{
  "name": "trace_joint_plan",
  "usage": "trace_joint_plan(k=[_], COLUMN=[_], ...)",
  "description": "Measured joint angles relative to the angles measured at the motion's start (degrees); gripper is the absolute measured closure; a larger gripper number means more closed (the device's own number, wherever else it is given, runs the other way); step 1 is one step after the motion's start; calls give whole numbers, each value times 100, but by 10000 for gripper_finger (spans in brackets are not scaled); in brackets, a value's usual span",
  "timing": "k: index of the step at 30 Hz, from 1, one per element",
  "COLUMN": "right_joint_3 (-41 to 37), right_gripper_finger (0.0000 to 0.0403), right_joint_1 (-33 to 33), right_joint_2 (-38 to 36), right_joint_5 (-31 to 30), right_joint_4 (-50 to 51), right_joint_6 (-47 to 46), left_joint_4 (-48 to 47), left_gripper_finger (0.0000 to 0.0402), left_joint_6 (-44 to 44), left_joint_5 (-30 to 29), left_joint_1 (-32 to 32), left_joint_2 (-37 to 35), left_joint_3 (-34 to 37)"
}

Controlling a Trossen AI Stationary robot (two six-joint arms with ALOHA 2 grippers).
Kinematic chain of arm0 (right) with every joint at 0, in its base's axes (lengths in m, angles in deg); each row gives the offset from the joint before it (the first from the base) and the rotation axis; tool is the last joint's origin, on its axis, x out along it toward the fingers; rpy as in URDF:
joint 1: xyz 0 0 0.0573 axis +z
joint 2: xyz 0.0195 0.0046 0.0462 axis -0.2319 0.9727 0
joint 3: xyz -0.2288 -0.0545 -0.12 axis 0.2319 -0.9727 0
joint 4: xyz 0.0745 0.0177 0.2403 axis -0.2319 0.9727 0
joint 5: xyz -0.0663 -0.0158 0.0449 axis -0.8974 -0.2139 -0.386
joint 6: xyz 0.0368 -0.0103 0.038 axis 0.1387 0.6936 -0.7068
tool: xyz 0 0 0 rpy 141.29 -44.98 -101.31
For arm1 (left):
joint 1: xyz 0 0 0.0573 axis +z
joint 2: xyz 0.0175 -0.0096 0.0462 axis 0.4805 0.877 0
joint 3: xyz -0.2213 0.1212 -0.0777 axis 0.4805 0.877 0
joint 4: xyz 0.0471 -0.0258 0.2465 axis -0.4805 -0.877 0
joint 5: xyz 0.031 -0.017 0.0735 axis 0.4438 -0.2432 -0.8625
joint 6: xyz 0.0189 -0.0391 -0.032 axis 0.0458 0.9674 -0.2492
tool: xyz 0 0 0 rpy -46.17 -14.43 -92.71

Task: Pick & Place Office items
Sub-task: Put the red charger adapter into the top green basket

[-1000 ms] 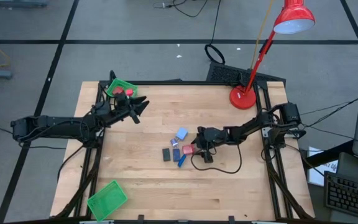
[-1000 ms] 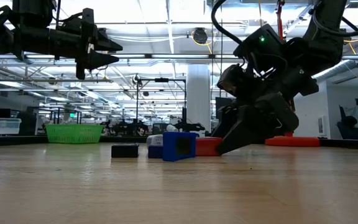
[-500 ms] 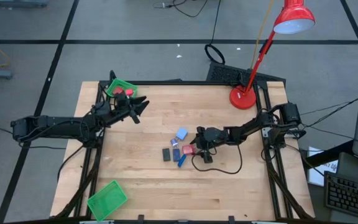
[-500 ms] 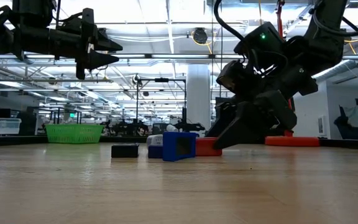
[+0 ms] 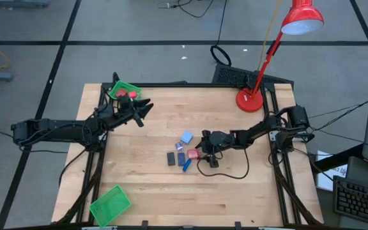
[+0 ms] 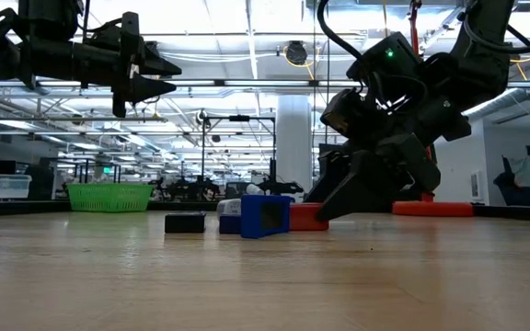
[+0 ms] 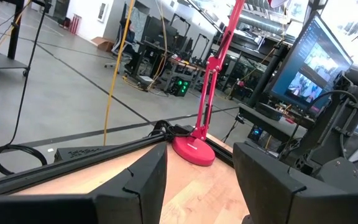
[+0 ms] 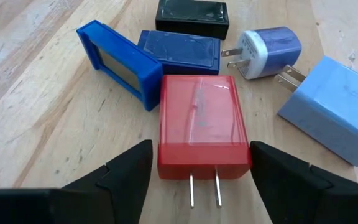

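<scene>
No brand, label or writing can be read on any of the office items clustered at mid-table: a red charger lying flat with its two prongs toward the right gripper, a blue case tilted on edge touching its corner, a dark blue block, a black block, a small lavender plug and a light-blue adapter. The right gripper's fingers are spread wide, low over the wooden table, flanking the charger's prong end without touching it, and compared with a second ago the gripper has edged closer to the charger, though nothing has changed over the last half second. The left gripper hangs raised near the far green tray, fingers apart and empty, just where it was.
</scene>
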Motion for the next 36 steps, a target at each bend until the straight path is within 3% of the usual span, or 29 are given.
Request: trace_joint_plan(k=[10, 17, 24, 36], right_joint_3=[0, 0, 0, -2], right_gripper_finger=[192, 180, 195, 194], right_joint_1=[0, 0, 0, 0], right_joint_2=[0, 0, -18, -1356], right_joint_5=[2, 2, 7, -35], right_joint_4=[-2, 7, 71, 1465], right_joint_6=[2, 64, 194, 307], left_joint_4=[-22, -22, -26, -48], left_gripper_finger=[215, 215, 215, 215], left_joint_6=[0, 0, 0, 49], left_joint_5=[0, 0, 0, 0], left_joint_1=[0, 0, 0, 0], left_joint_2=[-1, -1, 0, 0], left_joint_3=[0, 0, 0, 0])
